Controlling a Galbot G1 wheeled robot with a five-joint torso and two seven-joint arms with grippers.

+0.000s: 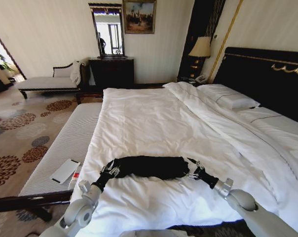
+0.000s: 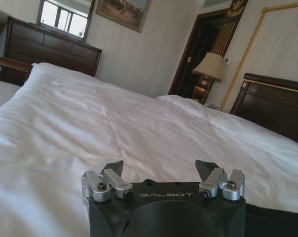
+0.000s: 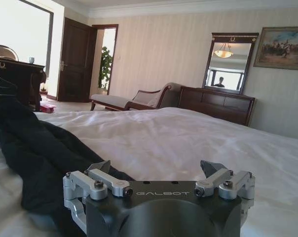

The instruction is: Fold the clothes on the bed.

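Because the black T-shirt point(image 1: 146, 166) is lying as a long, bunched band across the near part of the bed point(image 1: 154, 123), I have one gripper at each of its ends. It is resting on the white duvet point(image 1: 159, 118), running left to right, already gathered into a narrow strip rather than spread flat, so I judge the fold to be partly made and not yet tidy.

My left gripper point(image 1: 111, 170) is sitting at the shirt's left end, close to the near left edge of the mattress. In the left wrist view its fingers point(image 2: 112, 170) are standing wide apart with nothing between them, only white bedding ahead, so it is gripping no cloth. My right gripper point(image 1: 192, 173) is sitting at the shirt's right end. In the right wrist view its fingers point(image 3: 102, 167) are likewise spread wide and empty, with the dark fabric point(image 3: 40, 153) heaped just beside one of them and trailing away. Whether that finger is touching the cloth I cannot tell.

Both arms are reaching in low from the near side, and their grippers are opening to leave the shirt's ends free.

Beyond the shirt the duvet is stretching far toward the pillows point(image 1: 228, 96) and the dark headboard point(image 1: 267, 74) on the right. To the left, a striped bench point(image 1: 65, 148) is running alongside the bed with a flat white device point(image 1: 65, 171) lying on it.
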